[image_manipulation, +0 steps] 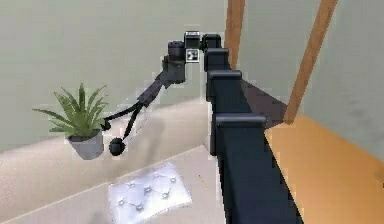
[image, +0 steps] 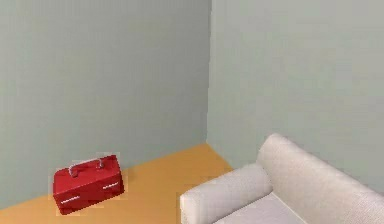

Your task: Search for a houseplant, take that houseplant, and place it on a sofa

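A houseplant (image_manipulation: 80, 112) with long green leaves in a grey pot is at the arm side view's left, against the edge of a beige sofa surface (image_manipulation: 60, 185). The dark arm (image_manipulation: 235, 130) rises from the bottom edge. The gripper (image_manipulation: 110, 135) reaches down and left from it, and its thin fingers (image_manipulation: 135, 108) end right beside the pot. I cannot tell whether it holds the plant. In the forward view, a beige sofa (image: 290, 185) fills the lower right corner.
A red toolbox (image: 88, 182) lies on the orange floor (image: 160, 175) by the grey wall in the forward view. A white patterned cushion (image_manipulation: 150, 195) lies on the beige surface. Wooden door posts (image_manipulation: 312, 60) stand at the arm side view's upper right, over orange floor (image_manipulation: 330, 165).
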Robot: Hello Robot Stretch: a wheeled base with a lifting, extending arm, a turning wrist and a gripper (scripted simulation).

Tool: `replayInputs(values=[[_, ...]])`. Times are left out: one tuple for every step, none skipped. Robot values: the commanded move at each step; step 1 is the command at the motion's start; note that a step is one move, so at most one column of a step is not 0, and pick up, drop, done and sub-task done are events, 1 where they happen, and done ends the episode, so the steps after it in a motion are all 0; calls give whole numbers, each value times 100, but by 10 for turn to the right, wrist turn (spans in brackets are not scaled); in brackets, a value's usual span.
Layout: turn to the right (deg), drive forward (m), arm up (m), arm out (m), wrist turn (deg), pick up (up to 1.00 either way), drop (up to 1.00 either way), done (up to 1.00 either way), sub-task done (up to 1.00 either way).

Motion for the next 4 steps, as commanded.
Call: replayInputs(values=[[0, 0, 0, 0, 390, 0, 0, 0, 0], [0, 0, -40, 0, 0, 0, 0, 0, 0], [0, 0, -32, 0, 0, 0, 0, 0, 0], [0, 0, 0, 0, 0, 0, 100, 0, 0]])
